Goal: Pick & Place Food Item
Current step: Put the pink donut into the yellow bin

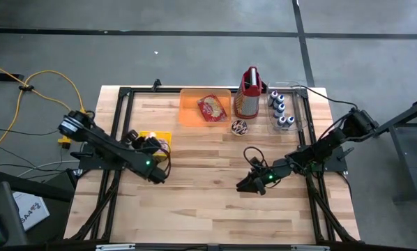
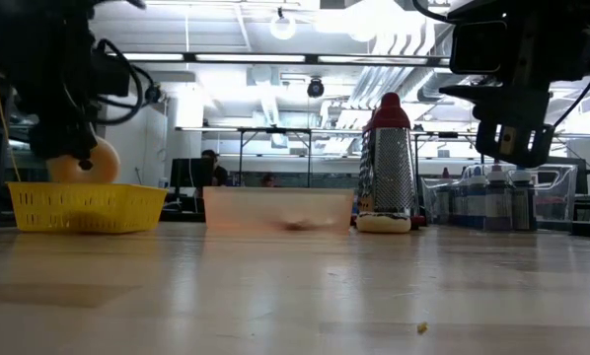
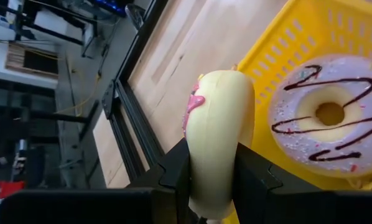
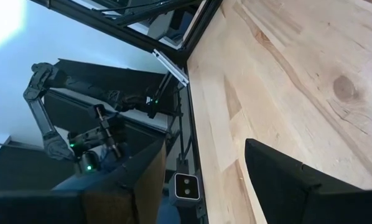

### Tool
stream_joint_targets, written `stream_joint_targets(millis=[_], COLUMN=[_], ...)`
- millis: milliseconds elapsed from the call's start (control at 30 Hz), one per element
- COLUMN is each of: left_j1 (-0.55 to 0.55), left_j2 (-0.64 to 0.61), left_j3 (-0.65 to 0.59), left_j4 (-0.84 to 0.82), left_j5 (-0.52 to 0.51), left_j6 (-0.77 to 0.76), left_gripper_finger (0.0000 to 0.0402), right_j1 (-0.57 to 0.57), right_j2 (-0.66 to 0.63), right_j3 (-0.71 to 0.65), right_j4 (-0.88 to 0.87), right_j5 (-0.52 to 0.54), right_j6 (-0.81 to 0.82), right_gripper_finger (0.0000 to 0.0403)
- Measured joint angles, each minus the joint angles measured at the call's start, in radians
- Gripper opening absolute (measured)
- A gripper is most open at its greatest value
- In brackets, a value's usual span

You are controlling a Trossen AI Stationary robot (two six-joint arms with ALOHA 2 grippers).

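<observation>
Clamped between our left gripper's (image 3: 214,186) fingers (image 3: 173,171): one pale doughnut (image 3: 220,140), pink icing on its edge, held on edge above the yellow basket (image 3: 285,37). Just beside it, lying in the basket: one doughnut with chocolate drizzle (image 3: 328,115). Our right gripper (image 4: 201,180) hangs released above the bare wooden table (image 4: 310,81), well apart, holding nothing. Beyond both we list an orange tray (image 1: 191,111) and a grater (image 1: 248,94).
</observation>
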Motion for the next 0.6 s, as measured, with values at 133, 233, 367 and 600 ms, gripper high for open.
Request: stream_joint_targets(millis=[133, 233, 367, 600], left_j1=[0.018, 0.042, 0.070, 0.091], left_j2=[0.042, 0.051, 0.050, 0.050], left_j3=[0.000, 0.000, 0.000, 0.000], left_j4=[0.011, 0.012, 0.012, 0.035], left_j5=[0.007, 0.038, 0.062, 0.060], left_j6=[-0.014, -0.017, -0.011, -0.010], left_gripper_finger=[0.0084, 0.0085, 0.0100, 0.0147], right_j1=[0.000, 0.000, 0.000, 0.000], right_j2=[0.000, 0.000, 0.000, 0.000], right_j3=[0.000, 0.000, 0.000, 0.000], right_j4=[0.000, 0.000, 0.000, 0.000], right_j5=[-0.007, -0.008, -0.008, -0.008], right_j6=[0.000, 0.000, 0.000, 0.000], right_gripper_finger=[0.0207, 0.0207, 0.0207, 0.0207])
